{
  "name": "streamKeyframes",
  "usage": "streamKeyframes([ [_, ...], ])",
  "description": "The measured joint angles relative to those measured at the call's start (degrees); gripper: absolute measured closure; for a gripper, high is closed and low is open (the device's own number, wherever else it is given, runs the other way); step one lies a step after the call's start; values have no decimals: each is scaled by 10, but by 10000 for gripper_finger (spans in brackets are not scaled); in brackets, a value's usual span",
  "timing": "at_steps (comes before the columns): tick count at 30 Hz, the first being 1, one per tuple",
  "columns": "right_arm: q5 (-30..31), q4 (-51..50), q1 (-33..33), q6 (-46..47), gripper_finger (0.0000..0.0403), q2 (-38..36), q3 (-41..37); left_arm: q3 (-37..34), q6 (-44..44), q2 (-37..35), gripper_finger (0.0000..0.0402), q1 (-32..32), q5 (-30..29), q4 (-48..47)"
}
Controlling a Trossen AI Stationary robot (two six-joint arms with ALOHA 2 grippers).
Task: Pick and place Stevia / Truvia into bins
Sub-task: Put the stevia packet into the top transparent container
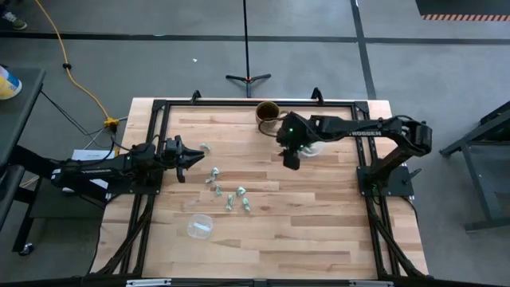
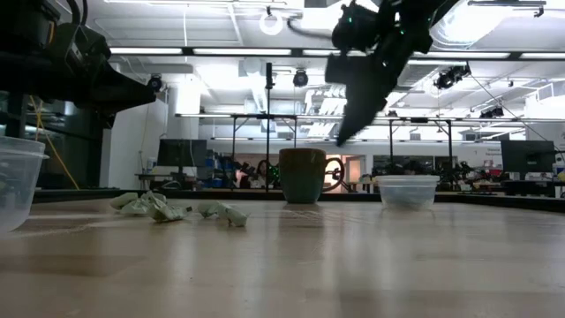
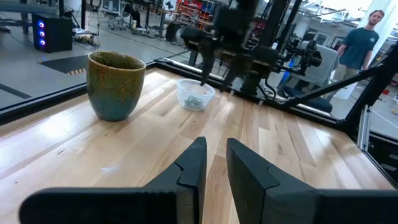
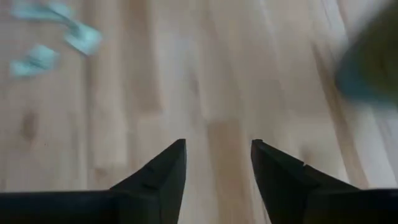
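Several pale green and white Stevia packets point(image 1: 227, 191) lie loose on the wooden table; they also show in the low view point(image 2: 168, 208) and the right wrist view point(image 4: 56, 34). One clear bin point(image 1: 199, 226) stands toward the near edge. The other bin point(image 1: 313, 147) stands by the mug with packets inside point(image 3: 194, 95). My right gripper point(image 1: 289, 157) hangs open above the table beside that bin point(image 2: 407, 191), holding nothing point(image 4: 217, 155). My left gripper point(image 1: 188, 157) is raised at the table's left, open by a narrow gap point(image 3: 216, 163) and also holding nothing.
A brown-green mug point(image 1: 267, 111) stands near the far edge, close to the far bin point(image 3: 115, 84). A black frame point(image 1: 159, 104) borders the table. One packet point(image 1: 205, 147) lies alone near the left gripper. A person point(image 3: 362, 38) stands in the room beyond.
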Motion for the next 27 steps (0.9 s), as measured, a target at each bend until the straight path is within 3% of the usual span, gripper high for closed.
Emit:
streamKeyframes([
  [8, 3, 58, 38, -32, 270, 0, -5, 0, 0, 0, 302, 0, 0, 0],
  [14, -90, 334, 59, 32, 309, 5, -113, 0, 0, 0, 302, 0, 0, 0],
  [17, -94, 438, 91, 66, 317, 6, -151, 0, 0, 0, 302, 0, 0, 0],
  [20, -60, 475, 139, 27, 310, 6, -159, 0, 0, 0, 302, 0, 0, 3],
  [24, 41, 458, 199, -34, 273, 22, -139, 0, 0, 0, 302, 0, 0, 2],
  [27, 50, 437, 206, -36, 238, 56, -105, 0, 0, 0, 302, 0, 0, 2],
])
